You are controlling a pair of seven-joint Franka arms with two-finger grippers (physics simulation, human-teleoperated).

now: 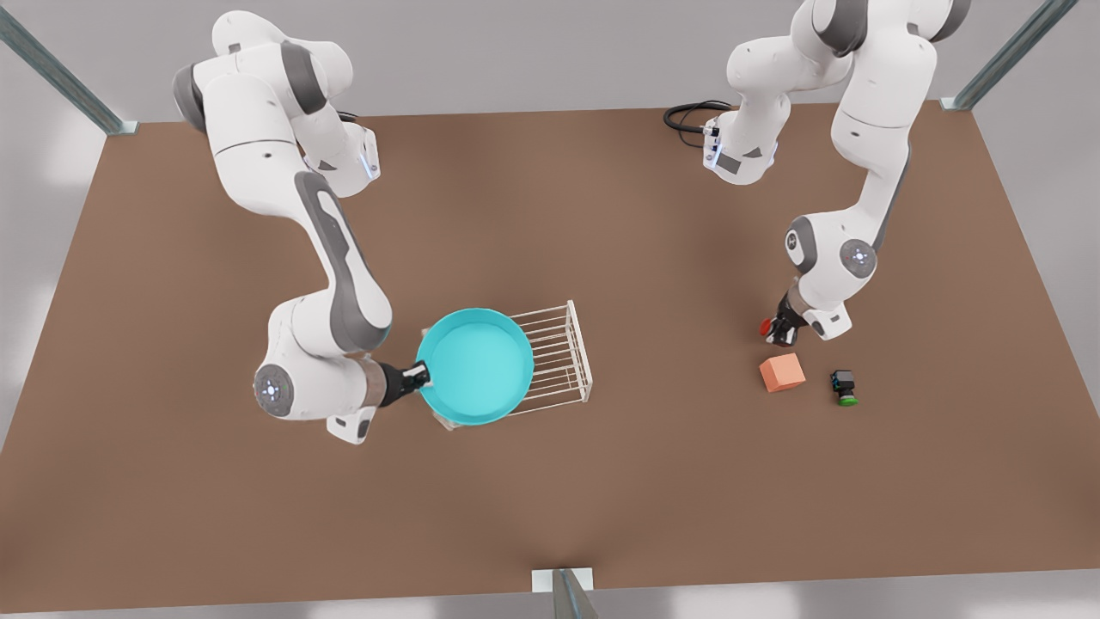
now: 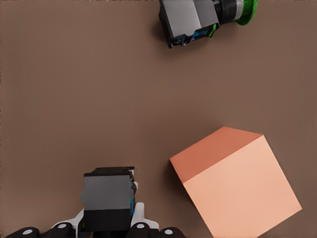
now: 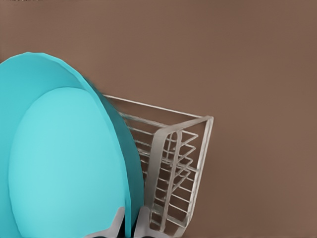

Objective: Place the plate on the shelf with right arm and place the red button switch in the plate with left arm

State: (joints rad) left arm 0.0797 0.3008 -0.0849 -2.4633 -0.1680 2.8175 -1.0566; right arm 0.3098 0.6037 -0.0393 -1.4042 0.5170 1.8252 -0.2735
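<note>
Two arms are working over the brown table (image 1: 172,481): the right gripper (image 1: 421,375) is pinching the turquoise plate (image 1: 475,365) by its rim over the white wire shelf (image 1: 563,352), while the left gripper (image 1: 780,329) is clamping the red button switch (image 2: 109,196) just beside the orange-pink cube (image 1: 782,372), near the green-capped switch (image 1: 843,386).

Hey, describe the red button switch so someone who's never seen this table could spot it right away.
Start at the arm on the front view's right: its left claw is down at the brown table, shut on the red button switch. It is a tiny black box with a red cap. The orange-pink cube beside it is plain, and the like switch farther off has a green cap.
</note>
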